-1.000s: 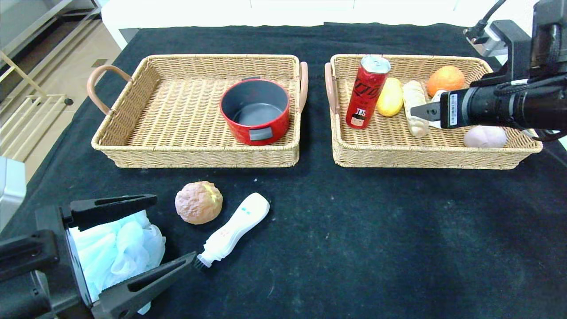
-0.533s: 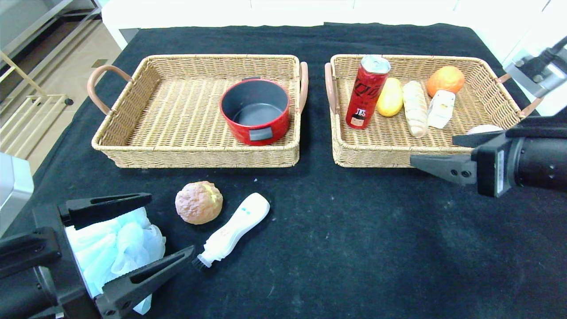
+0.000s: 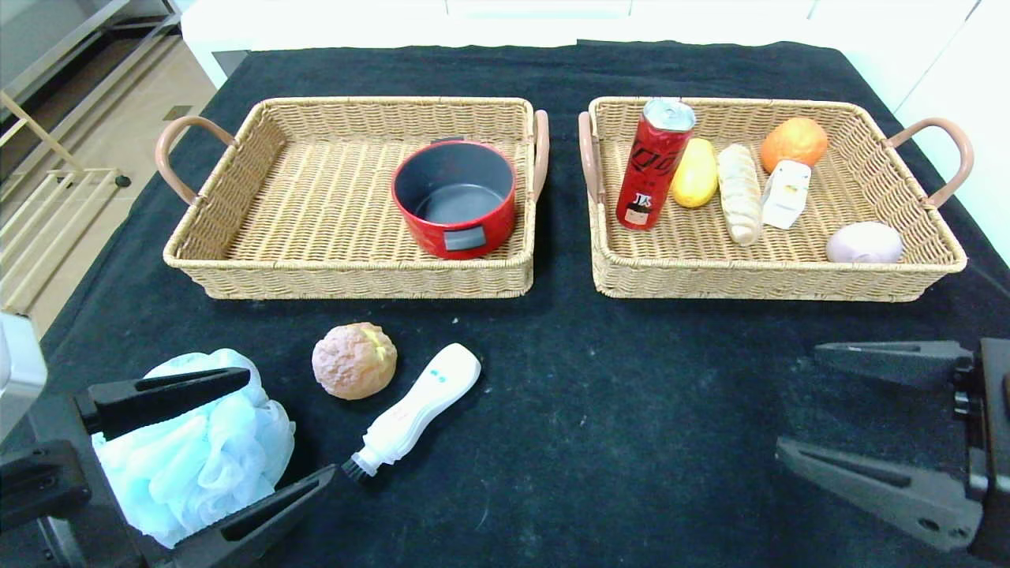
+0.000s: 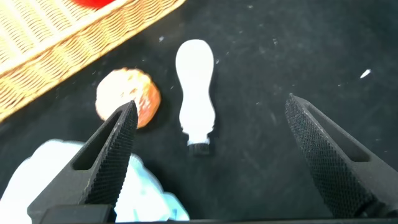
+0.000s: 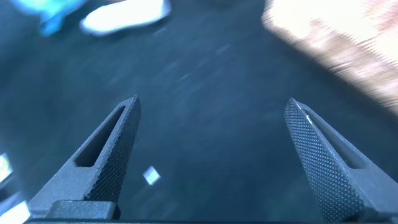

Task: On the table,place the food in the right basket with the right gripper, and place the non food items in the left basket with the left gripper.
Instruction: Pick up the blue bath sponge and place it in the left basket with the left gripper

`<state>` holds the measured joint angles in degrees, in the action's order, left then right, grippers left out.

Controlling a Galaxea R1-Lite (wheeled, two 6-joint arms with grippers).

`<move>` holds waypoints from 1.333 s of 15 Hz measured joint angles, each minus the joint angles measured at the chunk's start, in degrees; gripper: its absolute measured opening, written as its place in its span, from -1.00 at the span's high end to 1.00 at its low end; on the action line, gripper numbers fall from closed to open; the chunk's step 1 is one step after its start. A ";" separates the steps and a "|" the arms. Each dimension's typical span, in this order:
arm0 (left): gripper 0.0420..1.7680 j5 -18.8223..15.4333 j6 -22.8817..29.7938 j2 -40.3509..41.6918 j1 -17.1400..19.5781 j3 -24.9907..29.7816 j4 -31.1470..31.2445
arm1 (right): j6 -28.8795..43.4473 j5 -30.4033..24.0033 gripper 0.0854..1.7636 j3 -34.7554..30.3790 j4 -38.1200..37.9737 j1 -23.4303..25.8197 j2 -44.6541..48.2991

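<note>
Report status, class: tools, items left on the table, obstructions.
Left tool open, empty, near pale blue mesh bath sponge. Right tool open, empty. Brown round bun and white handheld brush lie loose. No obstruction seen.

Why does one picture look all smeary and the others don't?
Right wrist view: streaky blur everywhere, so the basket and white brush are smeared; only the right end effector stays crisp. Left wrist view: a bit soft, yet the bun and brush read fine. Head view: sharp, even light, a small shine on the can top.
</note>
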<state>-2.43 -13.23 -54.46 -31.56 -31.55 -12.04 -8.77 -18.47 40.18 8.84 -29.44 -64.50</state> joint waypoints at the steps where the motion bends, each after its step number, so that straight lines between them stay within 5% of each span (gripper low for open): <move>1: -0.94 1.55 0.04 0.77 -0.33 0.24 0.17 | -0.38 -1.76 -0.91 -2.39 0.33 -0.05 1.44; 7: -0.94 3.52 -0.44 4.18 1.49 -0.48 4.69 | -0.29 -8.01 -0.92 -16.34 18.88 1.44 6.01; 11: -0.94 4.40 -0.68 4.35 5.18 -6.53 9.29 | 0.22 -8.77 -0.92 -19.04 20.07 2.46 7.72; 17: -0.94 17.34 0.11 0.79 11.41 -16.47 24.66 | 0.41 -8.73 -0.92 -19.52 20.30 5.11 6.49; 20: -0.94 17.71 3.00 -1.61 13.37 -18.94 28.38 | 0.37 -8.70 -0.92 -19.59 20.39 5.27 6.42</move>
<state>15.29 -10.23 -56.06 -18.19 -50.49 16.34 -8.40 -27.17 20.59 29.23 -24.17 -58.08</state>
